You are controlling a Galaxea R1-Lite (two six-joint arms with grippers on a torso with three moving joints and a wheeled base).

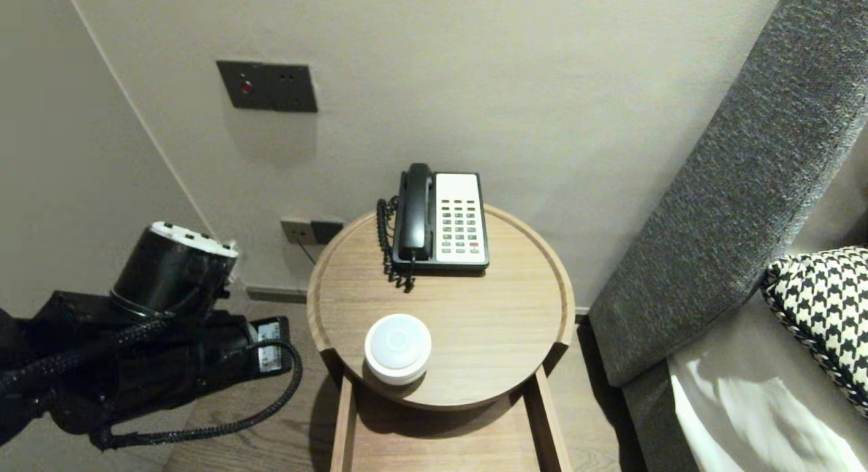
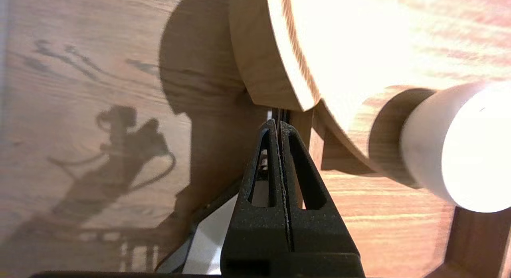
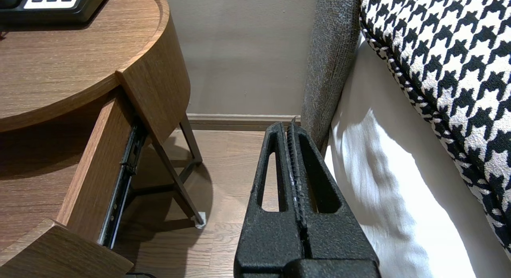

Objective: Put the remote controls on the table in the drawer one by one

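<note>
A round wooden bedside table [image 1: 488, 323] with a raised rim carries a black and white desk phone [image 1: 441, 218] at the back. A white round puck [image 1: 397, 348] sits near the table's front edge. Under the table a drawer [image 1: 441, 448] stands pulled out. My left arm [image 1: 169, 282] hangs low, left of the table. Its left gripper [image 2: 278, 124] is shut on nothing, its tips close to the drawer's left side under the table rim [image 2: 259, 50], with the puck [image 2: 459, 150] off to one side. The right gripper [image 3: 288, 128] is shut and empty, between table and bed.
A grey padded headboard [image 1: 732, 187] and a bed with a white sheet [image 3: 399, 182] and a houndstooth pillow [image 1: 820, 309] stand on the right. The wall behind carries a dark switch panel [image 1: 268, 85] and a socket [image 1: 312, 231]. The floor is wood.
</note>
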